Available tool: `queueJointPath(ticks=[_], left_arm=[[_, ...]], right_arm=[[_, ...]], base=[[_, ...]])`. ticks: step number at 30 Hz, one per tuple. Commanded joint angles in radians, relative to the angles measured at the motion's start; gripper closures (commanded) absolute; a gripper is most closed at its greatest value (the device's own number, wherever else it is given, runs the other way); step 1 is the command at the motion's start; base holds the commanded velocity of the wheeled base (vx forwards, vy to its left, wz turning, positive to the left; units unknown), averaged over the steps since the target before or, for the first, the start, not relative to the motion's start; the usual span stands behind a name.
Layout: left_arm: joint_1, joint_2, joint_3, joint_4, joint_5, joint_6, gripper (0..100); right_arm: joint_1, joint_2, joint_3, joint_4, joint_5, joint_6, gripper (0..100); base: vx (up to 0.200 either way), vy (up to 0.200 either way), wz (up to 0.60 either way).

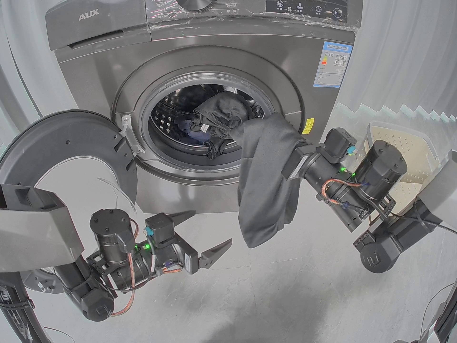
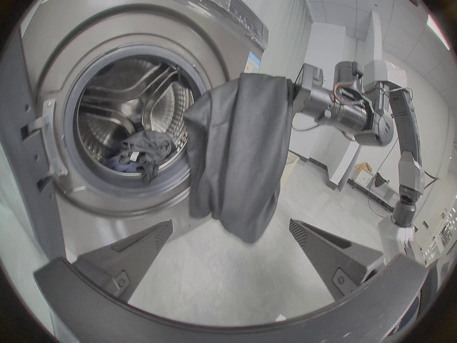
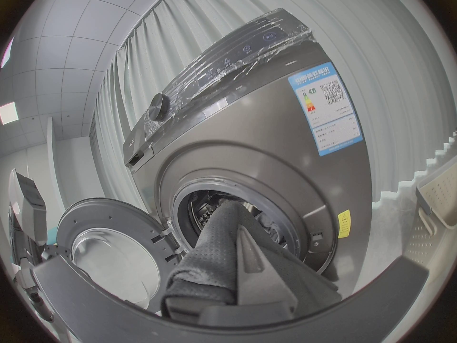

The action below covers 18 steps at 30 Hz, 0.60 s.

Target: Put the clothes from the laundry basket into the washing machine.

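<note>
Pale curtains hang behind the open washing machine; dark clothes lie in its drum. Right fingers clamp a grey garment hanging at the drum's mouth; left fingers spread wide in front of the machine.

You're facing the washing machine, its door standing open to the left, clothes lying inside the drum. A garment is hanging from the right gripper before the drum's right side. The laundry basket is standing to the machine's right.
</note>
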Motion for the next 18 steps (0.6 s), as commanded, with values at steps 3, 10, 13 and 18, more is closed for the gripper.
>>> queueJointPath(ticks=[3, 10, 13, 18], left_arm=[[-0.038, 0.068, -0.194, -0.001, 0.012, 0.002, 0], [-0.056, 0.131, -0.265, -0.001, 0.015, 0.000, 0], [-0.055, 0.167, -0.311, 0.001, 0.018, -0.001, 0], [-0.056, 0.207, -0.372, 0.002, 0.036, -0.007, 0]], right_arm=[[0.033, 0.144, -0.093, 0.001, -0.001, -0.001, 100], [0.065, 0.184, -0.171, 0.010, -0.035, -0.003, 100], [0.088, 0.178, -0.179, 0.025, -0.038, -0.003, 100], [0.110, 0.172, -0.180, 0.028, -0.058, 0.000, 100]], base=[[0.000, 0.000, 0.00], [0.000, 0.000, 0.00], [0.000, 0.000, 0.00], [0.000, 0.000, 0.00]])
